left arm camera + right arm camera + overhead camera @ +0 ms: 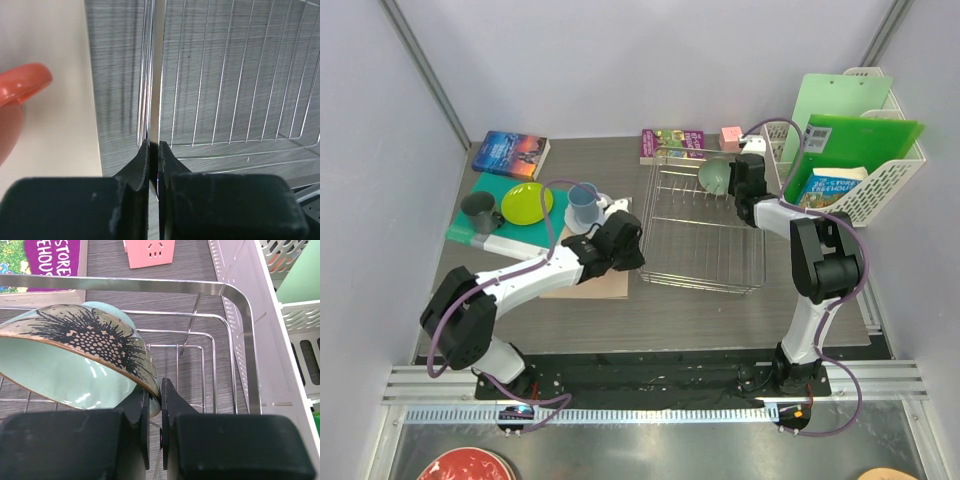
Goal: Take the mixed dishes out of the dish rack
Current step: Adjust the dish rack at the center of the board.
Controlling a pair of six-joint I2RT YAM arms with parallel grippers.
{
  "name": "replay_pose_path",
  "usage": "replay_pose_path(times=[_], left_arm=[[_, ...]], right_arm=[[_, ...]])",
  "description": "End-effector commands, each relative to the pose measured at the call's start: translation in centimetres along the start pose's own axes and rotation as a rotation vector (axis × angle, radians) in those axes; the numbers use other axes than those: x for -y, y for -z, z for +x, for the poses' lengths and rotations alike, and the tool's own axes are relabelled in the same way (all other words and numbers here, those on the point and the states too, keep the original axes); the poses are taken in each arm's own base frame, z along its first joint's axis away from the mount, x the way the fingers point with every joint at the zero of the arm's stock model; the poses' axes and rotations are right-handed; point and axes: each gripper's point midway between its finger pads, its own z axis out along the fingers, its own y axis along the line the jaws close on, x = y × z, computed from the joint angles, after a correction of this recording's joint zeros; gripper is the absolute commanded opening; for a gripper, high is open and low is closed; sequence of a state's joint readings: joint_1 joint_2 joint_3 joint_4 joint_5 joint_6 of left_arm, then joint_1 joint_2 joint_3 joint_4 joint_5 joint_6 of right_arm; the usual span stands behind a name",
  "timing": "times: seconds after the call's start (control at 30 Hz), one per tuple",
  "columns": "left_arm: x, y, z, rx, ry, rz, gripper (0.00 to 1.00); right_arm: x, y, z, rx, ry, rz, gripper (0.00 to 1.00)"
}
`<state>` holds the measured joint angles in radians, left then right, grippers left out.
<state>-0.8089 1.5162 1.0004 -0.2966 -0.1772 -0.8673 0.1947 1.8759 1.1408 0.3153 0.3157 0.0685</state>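
One wire rack sits in the middle of the counter, and I count a single dish in it: a pale green bowl, tipped on its side in the far right corner. The right hand is clamped on that bowl's rim, one finger inside and one outside.

The left hand is closed at the rack's left edge, its fingers pinching a thin pale strip that runs along the side wires. It looks like the rim, though I can't be sure. Just left of it, part of one orange mug shows.

On the counter's left I count two cups, one light blue and one dark grey, with one lime-green plate between them. Two books lie flat at the far edge, one on the left and one behind the rack, beside one pink block. A white slotted basket on the right holds two green folders and a third book. One red plate lies below the arms' bases.
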Motion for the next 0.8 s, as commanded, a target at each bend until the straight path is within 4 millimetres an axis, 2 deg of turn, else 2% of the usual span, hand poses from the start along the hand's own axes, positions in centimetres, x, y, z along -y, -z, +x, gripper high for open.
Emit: replay_pose_path(times=[0.0,0.33,0.43,0.57,0.7,0.73,0.77], left_arm=[[1.7,-0.1,1.6,-0.034,0.012,0.056,0.0],[1.8,-0.3,2.4,-0.064,0.02,0.05,0.0],[1.9,-0.4,2.6,-0.072,0.023,0.055,0.0],[1.9,-0.5,2.7,-0.077,0.021,0.055,0.0],[1.9,-0.4,2.5,-0.07,0.018,0.057,0.0],[2.0,-0.3,2.2,-0.061,0.017,0.058,0.0],[2.0,-0.1,2.0,-0.056,0.009,0.052,0.0]], right_arm=[[-1.1,3.0,-11.8,0.297,-0.153,-0.033,0.01],[0.0,5.3,-14.4,0.442,-0.151,0.002,0.01],[0.0,5.6,-14.4,0.477,-0.11,0.017,0.01],[0.6,5.8,-13.3,0.487,-0.061,0.041,0.01],[1.0,7.2,-14.3,0.531,-0.131,0.037,0.01],[1.1,8.3,-15.5,0.557,-0.168,0.025,0.01],[1.2,8.9,-15.8,0.548,-0.198,0.019,0.01]])
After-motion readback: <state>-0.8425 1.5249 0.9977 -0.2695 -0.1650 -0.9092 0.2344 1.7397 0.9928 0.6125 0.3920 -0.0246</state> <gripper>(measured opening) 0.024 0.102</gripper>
